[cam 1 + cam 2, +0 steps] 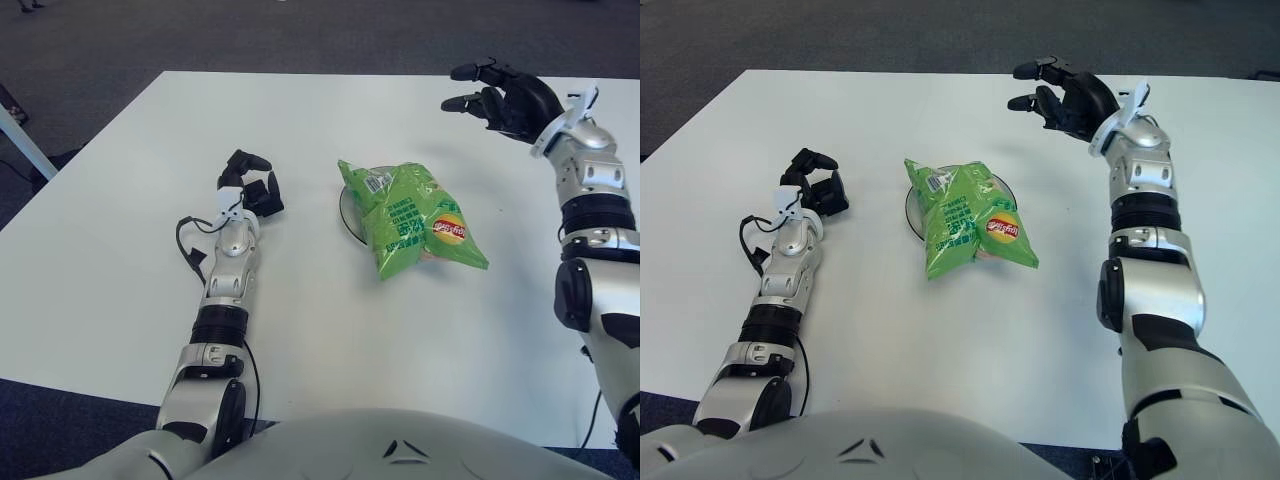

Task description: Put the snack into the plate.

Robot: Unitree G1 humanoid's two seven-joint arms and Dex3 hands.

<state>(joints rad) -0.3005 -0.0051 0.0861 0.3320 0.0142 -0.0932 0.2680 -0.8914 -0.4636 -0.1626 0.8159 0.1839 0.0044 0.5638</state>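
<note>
A green snack bag lies flat on the plate, covering most of it; only parts of the plate's rim show. My right hand hovers beyond and to the right of the bag, well apart from it, fingers spread and holding nothing. My left hand shows to the left of the plate, its fingers loosely curled with nothing in them.
The white table spreads around the bag. A black cable loops beside my left forearm. Dark carpet lies past the table's far edge, and a white table leg shows at far left.
</note>
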